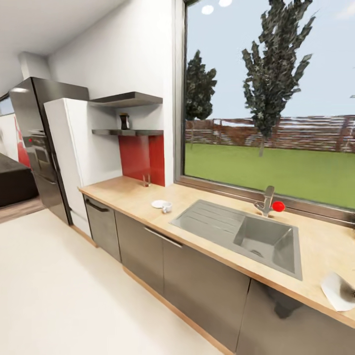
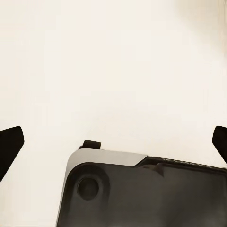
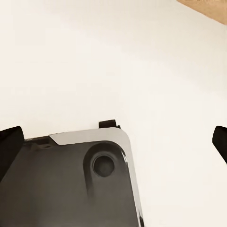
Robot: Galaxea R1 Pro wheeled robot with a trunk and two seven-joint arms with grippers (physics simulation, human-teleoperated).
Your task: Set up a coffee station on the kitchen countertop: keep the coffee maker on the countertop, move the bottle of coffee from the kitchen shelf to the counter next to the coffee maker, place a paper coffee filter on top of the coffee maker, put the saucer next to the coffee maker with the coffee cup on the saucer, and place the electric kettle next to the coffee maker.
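Left of the sink (image 1: 241,231), on the countertop (image 1: 123,192), sit the saucer (image 1: 159,203) and cup (image 1: 167,207); the bottle (image 1: 124,121) stands on the shelf (image 1: 127,132) beyond it. Both grippers, left (image 2: 113,142) and right (image 3: 113,142), hang wide open over pale floor (image 1: 59,296), holding nothing. Reaching that high shelf could topple the bottle, since it stands far from the robot.
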